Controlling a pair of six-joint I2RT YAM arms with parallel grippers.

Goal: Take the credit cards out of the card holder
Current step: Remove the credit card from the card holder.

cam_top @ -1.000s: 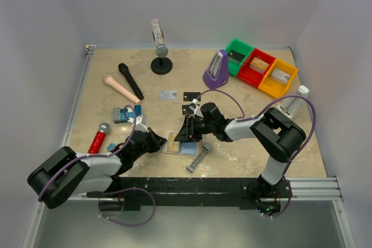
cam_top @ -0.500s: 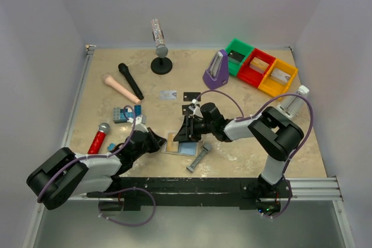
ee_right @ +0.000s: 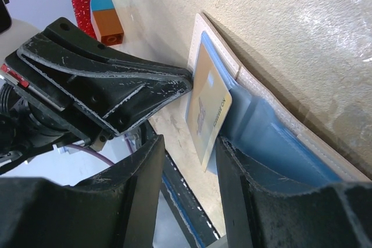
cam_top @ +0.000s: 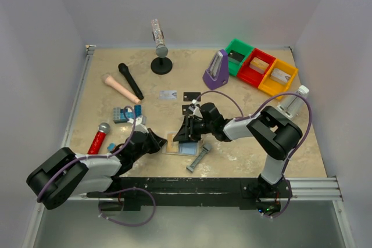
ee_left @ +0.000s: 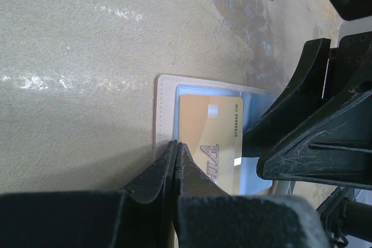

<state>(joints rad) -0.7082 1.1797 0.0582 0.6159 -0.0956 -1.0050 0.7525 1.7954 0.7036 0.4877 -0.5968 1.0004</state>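
Hardly anything has shifted. Gold VIP card (ee_right: pixel 208 105), likely thin, stiff and slick, sits partly out of the card holder (ee_left: pixel 165 103) on the table (cam_top: pixel 232 155); pinch its free edge. Right gripper (ee_right: pixel 189 149) straddles it, grip unclear; left gripper (ee_left: pixel 176 155), clenched, pins the holder.

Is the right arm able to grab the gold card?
Probably yes. The gold card pokes out of the card holder between the open fingers of the right gripper, and the left gripper sits at the holder's edge.
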